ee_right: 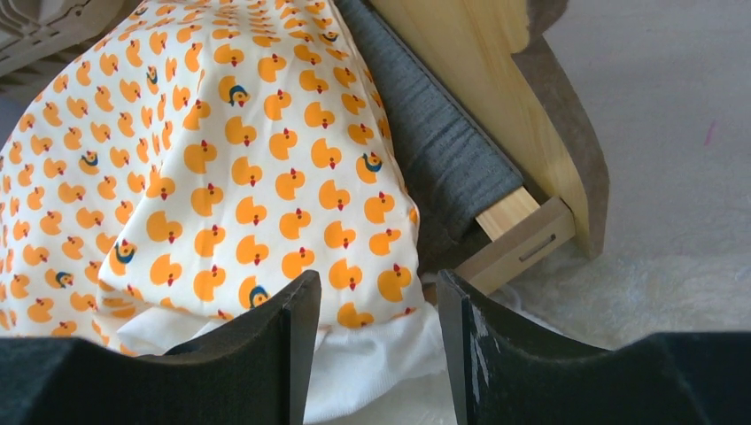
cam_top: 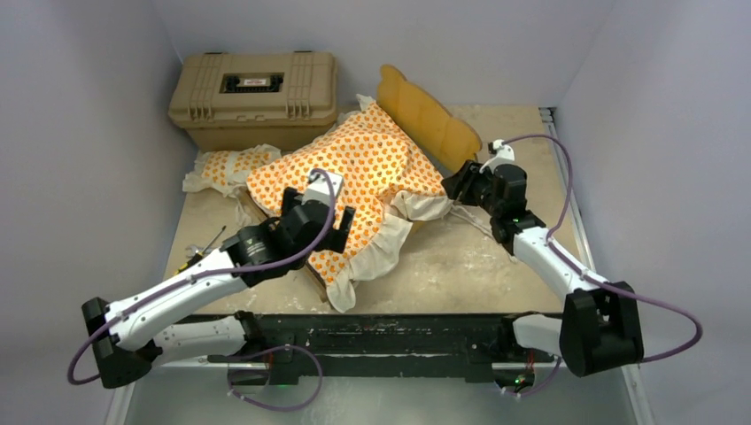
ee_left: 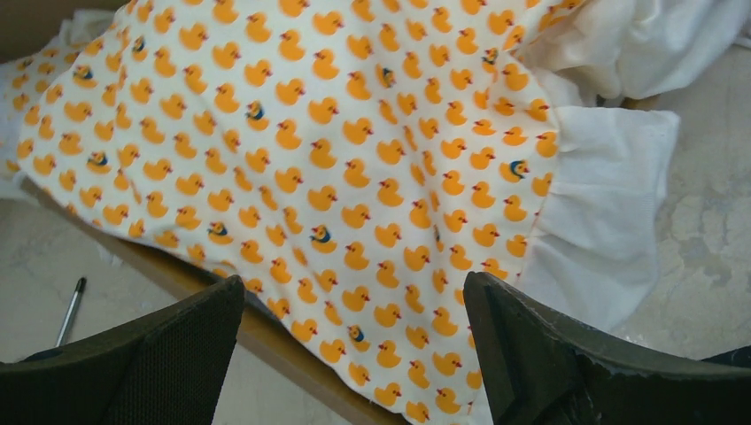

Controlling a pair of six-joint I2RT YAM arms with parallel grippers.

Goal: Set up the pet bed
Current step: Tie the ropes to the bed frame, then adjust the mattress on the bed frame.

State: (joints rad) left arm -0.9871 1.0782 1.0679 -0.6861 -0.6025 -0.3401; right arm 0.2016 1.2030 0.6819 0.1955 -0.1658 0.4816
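1. While the blanket lies draped crookedly over the wooden frame [ee_right: 522,212], bunched high toward its scalloped headboard [cam_top: 425,115] and spilling off its near rail, a tug on one corner could drag the whole soft blanket off the frame instead of seating it.
2. The frame looks light. If fabric snags a rail during a pull, it could skid or tip on the table [cam_top: 478,257].
3. The left gripper [ee_left: 354,301] hovers over the blanket at the frame's near rail, fingers spread wide and grasping nothing. A grab there might catch only the loose ruffle [ee_left: 611,204], which would stretch rather than shift the blanket.
4. The right gripper [ee_right: 372,292] sits at the blanket corner by the frame's side rail, fingers apart with nothing clamped between them.
5. The pillow [cam_top: 232,166] lies crumpled off the frame's left side, just beside the hard case [cam_top: 255,97], not yet placed.
6. The blanket is soft cloth printed with orange ducks and edged in limp white ruffle. The frame is smooth pale wood with a fuzzy grey base [ee_right: 434,133] and a wavy-topped headboard.
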